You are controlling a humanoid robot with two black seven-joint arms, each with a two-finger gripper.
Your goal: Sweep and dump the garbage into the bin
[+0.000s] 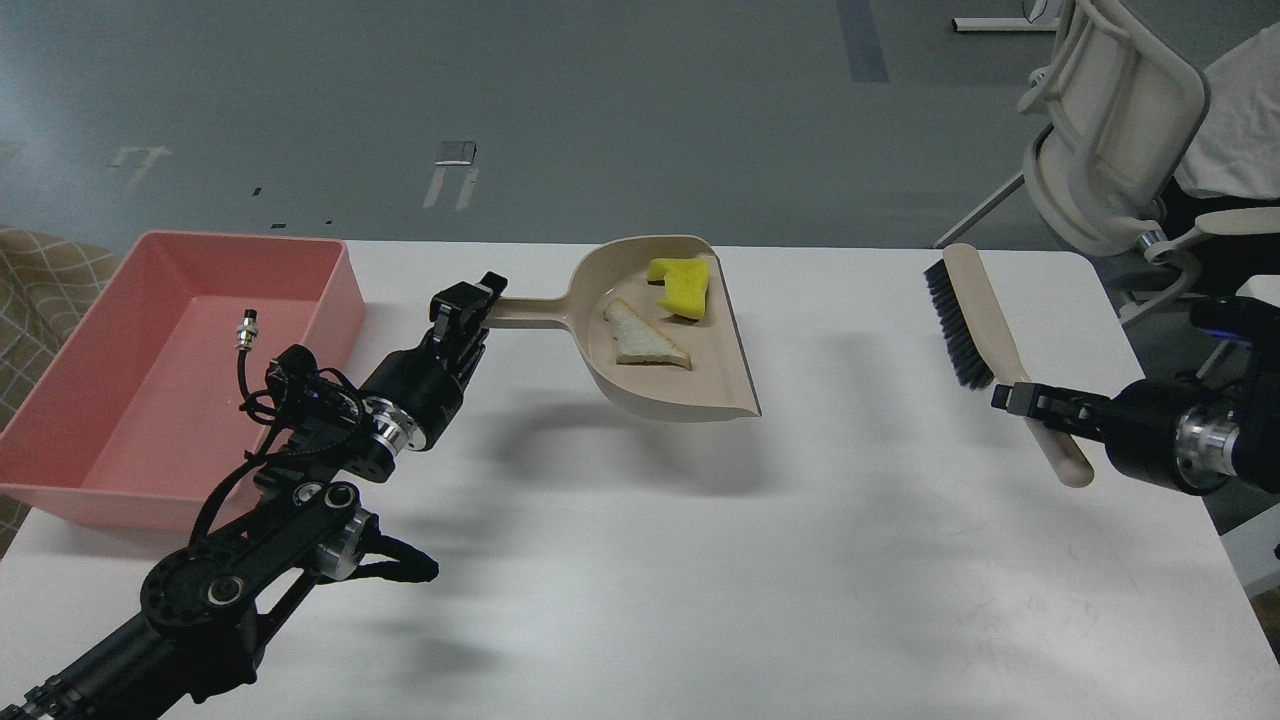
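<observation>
My left gripper (pixel 482 300) is shut on the handle of the beige dustpan (pixel 700 385) and holds it lifted above the white table, its shadow below it. In the pan lie the yellow sponge (pixel 682 284) and the flat white bread-like wedge (pixel 642 338). The pink bin (pixel 90 420) stands at the table's left edge, left of my left arm, with nothing in it. My right gripper (pixel 1025 402) is shut on the handle of the beige brush (pixel 985 330) with black bristles, at the right of the table.
The white table (pixel 700 560) has its right edge near my right arm. A white chair (pixel 1110 130) stands beyond the table's far right corner. A patterned cloth (pixel 40 280) shows behind the bin at far left.
</observation>
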